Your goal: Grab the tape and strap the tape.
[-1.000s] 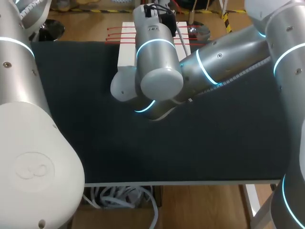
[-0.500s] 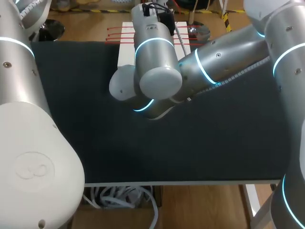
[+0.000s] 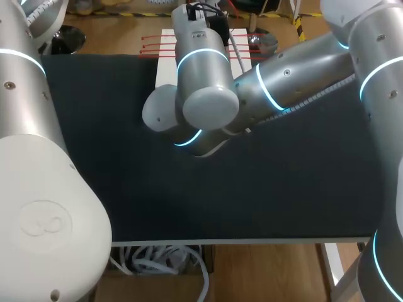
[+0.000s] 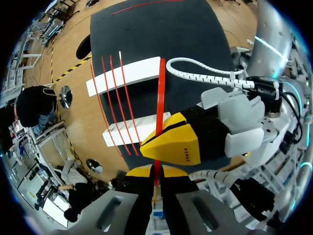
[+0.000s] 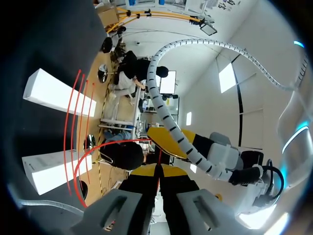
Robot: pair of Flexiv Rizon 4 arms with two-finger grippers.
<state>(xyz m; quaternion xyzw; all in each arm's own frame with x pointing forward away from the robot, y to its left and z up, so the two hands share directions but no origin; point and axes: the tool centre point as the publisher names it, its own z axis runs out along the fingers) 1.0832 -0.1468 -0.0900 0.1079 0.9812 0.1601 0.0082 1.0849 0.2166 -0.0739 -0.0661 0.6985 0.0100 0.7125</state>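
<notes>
Tape: red strand, hanging slack from left hand, not yet stretched across two white bars at 12 o'clock of surface. Pinched between pressed-together fingers of left hand; likewise pinched close by in right hand, far end free. Four laid strands alongside. Step judged: readying a fifth. Next move calls for drawing strand out between hands, lowering evenly, pressing down on both bars.
</notes>
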